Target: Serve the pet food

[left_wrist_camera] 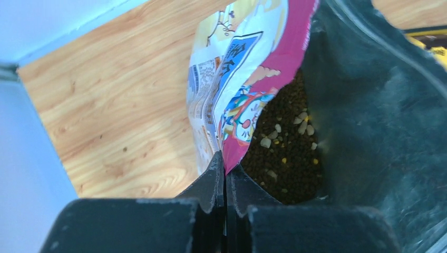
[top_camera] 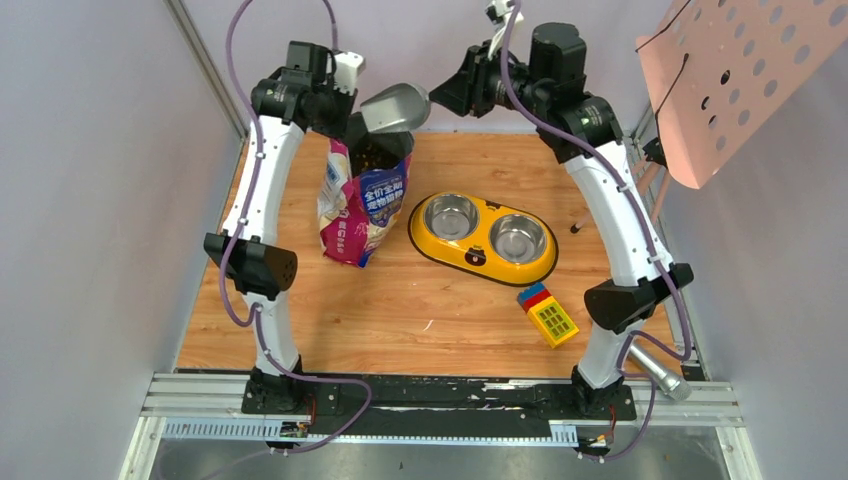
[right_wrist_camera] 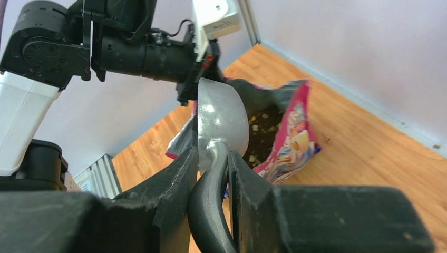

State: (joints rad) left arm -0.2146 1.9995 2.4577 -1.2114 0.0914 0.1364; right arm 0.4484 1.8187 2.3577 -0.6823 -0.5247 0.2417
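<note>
The blue-and-magenta cat food bag (top_camera: 362, 205) stands open at the back left of the table. Dark brown kibble (left_wrist_camera: 284, 153) with a few pale bits fills it; it also shows in the right wrist view (right_wrist_camera: 263, 134). My left gripper (left_wrist_camera: 225, 171) is shut on the bag's magenta rim (left_wrist_camera: 248, 142) and holds the mouth open. My right gripper (right_wrist_camera: 212, 158) is shut on the handle of the grey metal scoop (right_wrist_camera: 221, 124). The scoop (top_camera: 393, 107) hovers just above the bag's mouth, at its back edge. I cannot see into its bowl.
A yellow double-bowl feeder (top_camera: 483, 238) with two bare steel bowls lies right of the bag. A yellow, red and blue toy block (top_camera: 547, 315) lies in front of it. A perforated pink panel (top_camera: 740, 75) hangs at the top right. A silver cylinder (top_camera: 660, 372) lies by the right base.
</note>
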